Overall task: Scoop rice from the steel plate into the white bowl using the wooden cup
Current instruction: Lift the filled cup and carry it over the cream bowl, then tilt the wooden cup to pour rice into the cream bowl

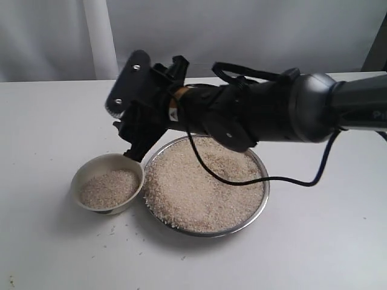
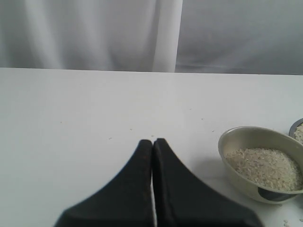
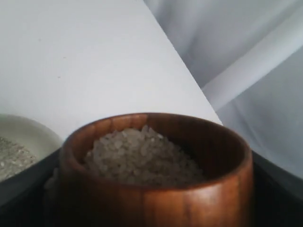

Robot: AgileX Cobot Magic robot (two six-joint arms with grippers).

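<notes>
Your right fingers (image 1: 134, 145) stood wide around the cup (image 3: 156, 198), heaped with rice (image 3: 142, 156) and raised near the bowl (image 1: 77, 181), beside the plate (image 1: 208, 232). You needed to centre it over the bowl, then tip slowly so nothing spilled onto the worktop (image 1: 314, 254). Meanwhile your left fingers (image 2: 137, 189) were pressed together, empty

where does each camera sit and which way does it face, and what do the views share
Exterior view: off the arms, raised, looking down at the steel plate and white bowl; the right arm reaches in from the right.
Left wrist view: on the left wrist, low over the table, facing the curtain; the left gripper, shut, shows.
Right wrist view: on the right wrist, just behind the wooden cup heaped with rice; dark fingers flank it.
Shared: all three show the white bowl.
</notes>
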